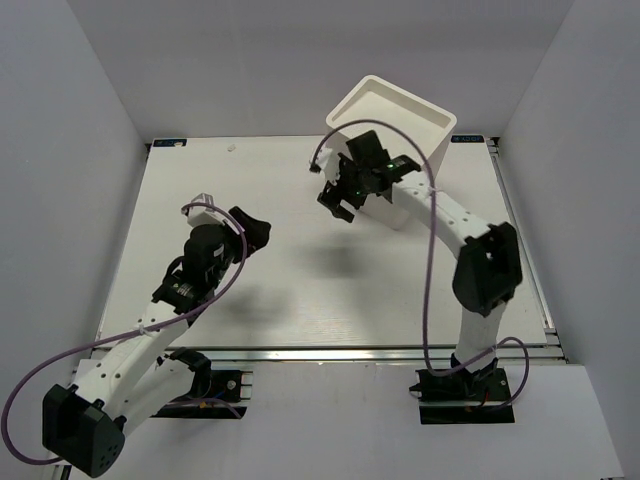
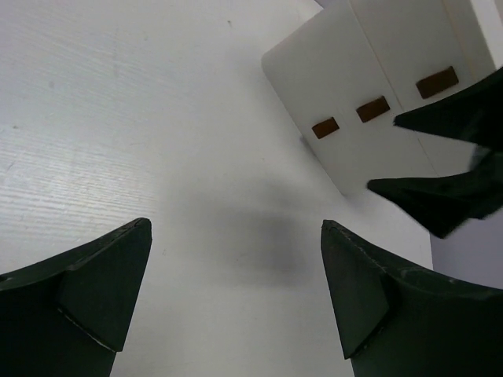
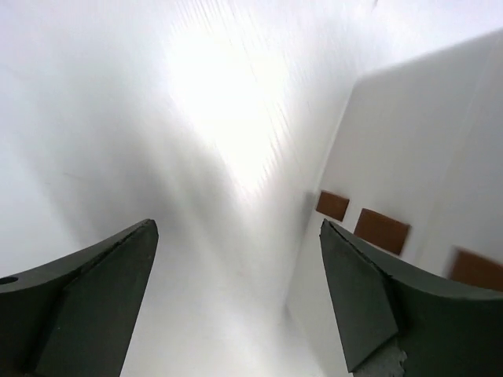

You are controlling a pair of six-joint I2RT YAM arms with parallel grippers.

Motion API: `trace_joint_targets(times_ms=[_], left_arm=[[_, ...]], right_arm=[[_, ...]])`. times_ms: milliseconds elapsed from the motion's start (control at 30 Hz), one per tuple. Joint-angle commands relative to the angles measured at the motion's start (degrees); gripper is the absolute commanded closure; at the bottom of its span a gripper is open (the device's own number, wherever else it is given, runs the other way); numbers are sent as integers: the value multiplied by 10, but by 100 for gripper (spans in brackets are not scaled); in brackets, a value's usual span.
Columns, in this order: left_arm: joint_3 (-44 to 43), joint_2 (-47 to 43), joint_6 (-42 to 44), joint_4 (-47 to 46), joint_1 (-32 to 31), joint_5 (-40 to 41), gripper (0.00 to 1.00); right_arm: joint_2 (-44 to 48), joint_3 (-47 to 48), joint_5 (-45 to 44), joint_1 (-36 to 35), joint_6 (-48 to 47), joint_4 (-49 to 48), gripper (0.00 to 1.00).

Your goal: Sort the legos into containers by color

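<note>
No legos show in any view. The containers (image 1: 345, 105) stand as one tall white stack at the back right of the table. In the left wrist view the stack (image 2: 354, 71) shows three brown marks on its side, and in the right wrist view the stack (image 3: 424, 141) fills the right side. My right gripper (image 1: 340, 207) hangs open just left of the stack, nothing between its fingers (image 3: 236, 294). My left gripper (image 1: 258, 228) is open and empty over the table's left half (image 2: 236, 290), pointing toward the stack.
The white table (image 1: 300, 280) has a metal rail along its near edge and grey walls on three sides. The right gripper's dark fingers (image 2: 448, 188) reach into the left wrist view beside the stack.
</note>
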State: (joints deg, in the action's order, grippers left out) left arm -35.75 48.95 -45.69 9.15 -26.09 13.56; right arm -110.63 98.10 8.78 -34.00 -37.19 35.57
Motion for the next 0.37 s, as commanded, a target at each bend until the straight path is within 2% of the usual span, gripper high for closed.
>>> trace_joint_targets(times_ms=[0,33,133,233,333], left_arm=[[-5,2,50,-43,-2,-58,2],[-13,5,56,-43,-2,-66,2],[-37,25,89,-43,-2,-95,2],[-55,42,110,-45,-2,-115,2],[-57,52,116,-57,-2,-135,2]], right_arm=[[68,3,136,2,130,10,11],[84,-2,129,5,188,-6,11],[102,-5,106,8,247,-33,11],[118,-13,113,17,265,-61,11],[155,-62,106,23,271,-131,11]])
